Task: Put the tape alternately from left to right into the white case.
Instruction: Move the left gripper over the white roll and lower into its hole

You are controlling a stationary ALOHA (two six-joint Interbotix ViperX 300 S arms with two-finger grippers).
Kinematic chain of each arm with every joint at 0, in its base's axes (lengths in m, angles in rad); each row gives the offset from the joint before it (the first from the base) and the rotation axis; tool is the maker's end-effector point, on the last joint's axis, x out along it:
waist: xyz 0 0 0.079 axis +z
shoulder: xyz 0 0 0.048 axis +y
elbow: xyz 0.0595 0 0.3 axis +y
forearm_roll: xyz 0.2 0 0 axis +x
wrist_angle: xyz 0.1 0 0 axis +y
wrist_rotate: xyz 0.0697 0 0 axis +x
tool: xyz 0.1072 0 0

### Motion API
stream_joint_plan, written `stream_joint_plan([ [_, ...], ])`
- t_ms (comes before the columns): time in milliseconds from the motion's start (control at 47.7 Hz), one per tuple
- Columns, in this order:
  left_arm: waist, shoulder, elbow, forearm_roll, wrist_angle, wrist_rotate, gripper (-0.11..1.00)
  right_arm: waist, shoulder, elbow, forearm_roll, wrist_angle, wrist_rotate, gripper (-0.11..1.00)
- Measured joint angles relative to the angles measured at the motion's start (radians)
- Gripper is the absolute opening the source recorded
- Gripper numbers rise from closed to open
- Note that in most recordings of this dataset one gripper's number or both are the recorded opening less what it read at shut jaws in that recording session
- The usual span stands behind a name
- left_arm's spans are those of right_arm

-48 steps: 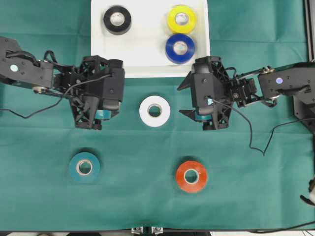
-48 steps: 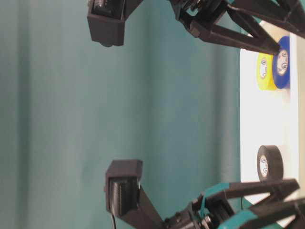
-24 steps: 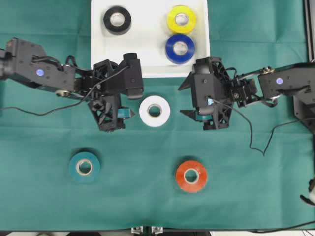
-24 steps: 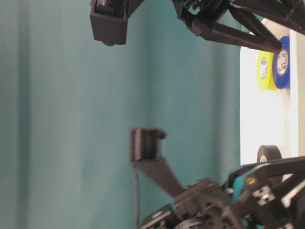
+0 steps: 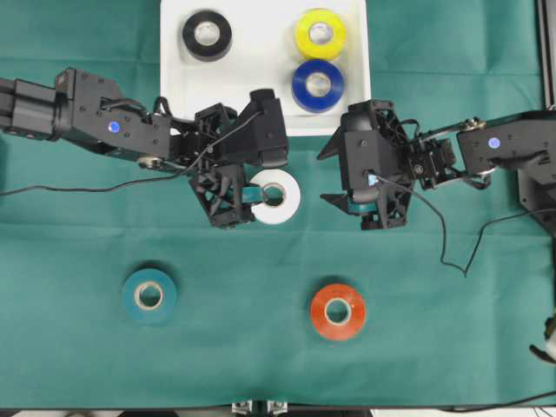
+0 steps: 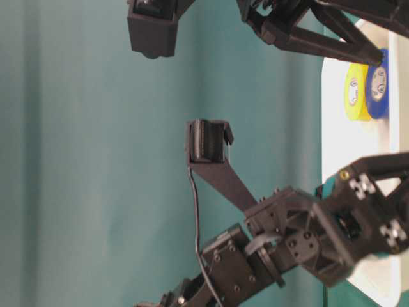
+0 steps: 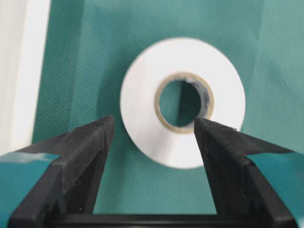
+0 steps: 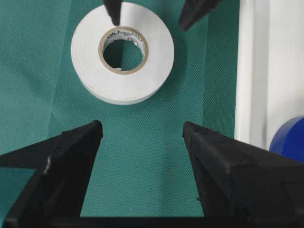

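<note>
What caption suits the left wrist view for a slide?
Open left gripper hovering over the white roll on green cloth.

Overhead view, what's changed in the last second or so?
The left gripper swung rightward across the cloth to the white roll, fingers open, nothing grasped yet. The right gripper, the white case with its three rolls, the teal and orange-red rolls stayed put.

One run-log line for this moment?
left pincer: open, at white roll | right pincer: open, empty | case: black, yellow, blue rolls
</note>
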Motion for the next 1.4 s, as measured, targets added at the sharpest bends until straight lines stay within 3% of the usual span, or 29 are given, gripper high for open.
stream_joint_plan([
  [293,0.02,0.025,-0.011,0.0,0.008,-0.11,0.97,0.0,0.0,0.008,0.0,0.0,-0.002,0.76],
  [1403,0.021,0.086,-0.071,0.0,0.098,-0.138,0.96,-0.002,0.0,0.028,0.0,-0.025,0.0,0.76],
])
